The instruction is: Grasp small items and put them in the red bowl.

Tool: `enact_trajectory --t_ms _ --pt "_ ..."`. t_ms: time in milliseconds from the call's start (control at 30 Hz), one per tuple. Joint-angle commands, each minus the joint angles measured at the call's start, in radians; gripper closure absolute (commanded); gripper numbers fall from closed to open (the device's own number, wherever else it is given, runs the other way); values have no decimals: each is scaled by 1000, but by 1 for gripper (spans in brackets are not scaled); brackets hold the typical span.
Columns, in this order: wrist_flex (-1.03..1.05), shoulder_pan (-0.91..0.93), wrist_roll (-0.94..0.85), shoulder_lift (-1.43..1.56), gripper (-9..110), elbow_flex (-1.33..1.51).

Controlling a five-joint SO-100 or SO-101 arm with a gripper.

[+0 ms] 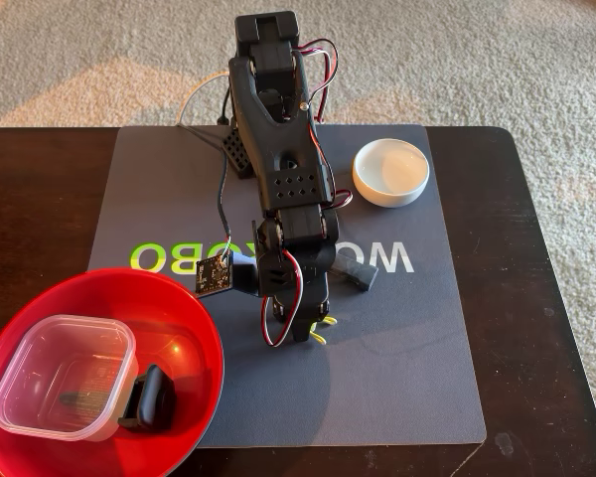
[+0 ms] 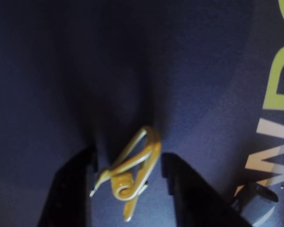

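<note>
The tiny yellow wire clip [image 2: 132, 170] lies on the dark mat, and in the fixed view it peeks out beside the gripper tip [image 1: 323, 330]. My gripper [image 1: 310, 333] points down over it. In the wrist view the gripper [image 2: 130, 158] is open, with one dark finger on each side of the clip and mat showing between them. The red bowl [image 1: 194, 318] sits at the front left. Inside it are the clear square tub [image 1: 65, 376] and the black bracket. The dark grey rounded block lies on the mat just right of the arm.
A small white bowl [image 1: 390, 171] stands at the back right of the grey mat [image 1: 407, 378]. The mat lies on a dark wooden table [image 1: 556, 328] with carpet beyond it. Wires and a small black perforated part [image 1: 236, 154] sit by the arm's base.
</note>
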Motion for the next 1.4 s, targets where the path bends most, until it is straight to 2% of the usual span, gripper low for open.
enact_trajectory --t_ms 0,133,433,667,800,1000,1100,1167,1367 --pt "-8 -12 -14 -9 90 -25" --pt "-9 -15 -12 -11 101 -26" --pt "3 0 20 61 101 -17" --pt "29 -44 72 336 101 -32" --pt "61 -51 121 485 101 -91" --pt "172 -46 163 537 101 -221" --pt "152 -31 204 440 99 -187" --pt "126 -29 255 290 88 -227" --pt "137 -46 299 -100 83 -574"
